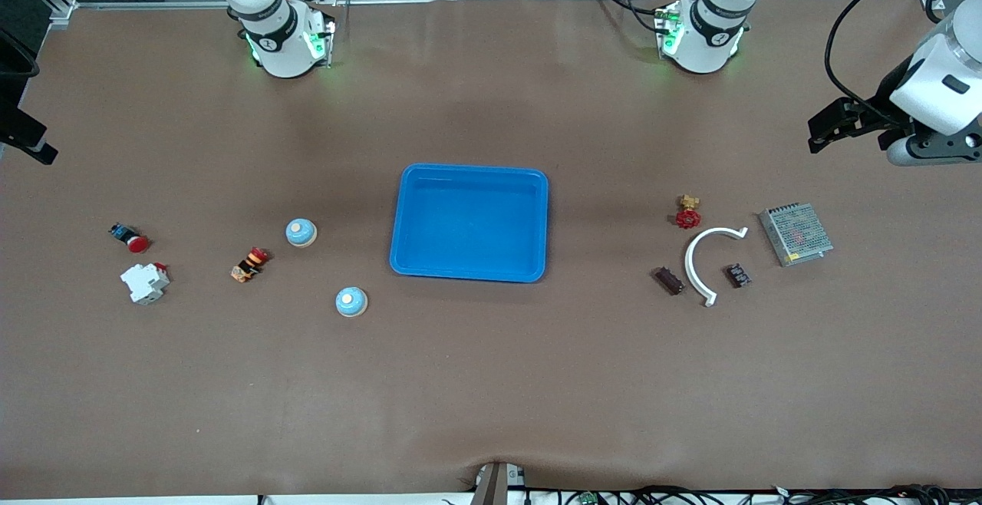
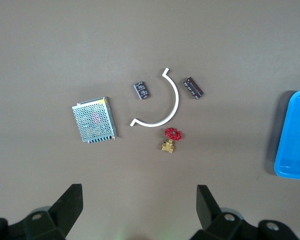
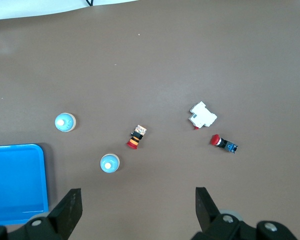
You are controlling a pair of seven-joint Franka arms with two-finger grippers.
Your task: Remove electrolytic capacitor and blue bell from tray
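Two light-blue bells stand toward the right arm's end: one (image 1: pixel 301 232) (image 3: pixel 110 163) and one nearer the front camera (image 1: pixel 351 302) (image 3: pixel 65 122). Toward the left arm's end lie two small dark components, a brownish one (image 1: pixel 669 281) (image 2: pixel 193 88) and a blacker one with pale marks (image 1: pixel 738 275) (image 2: pixel 142 91); which is the capacitor I cannot tell. My left gripper (image 1: pixel 848 133) (image 2: pixel 138 192) hangs open and empty, high over the table's end past these parts. High over the other end, my right gripper (image 1: pixel 19 117) (image 3: pixel 138 195) is open and empty too.
A blue tray (image 1: pixel 406 259) sits mid-table with nothing in it. Near the bells: a white breaker (image 1: pixel 144 282), a red push-button (image 1: pixel 129 238), an orange-black part (image 1: pixel 249 264). Near the dark components: a red-handled valve (image 1: pixel 688 213), a white curved strip (image 1: pixel 696 259), a metal mesh box (image 1: pixel 795 234).
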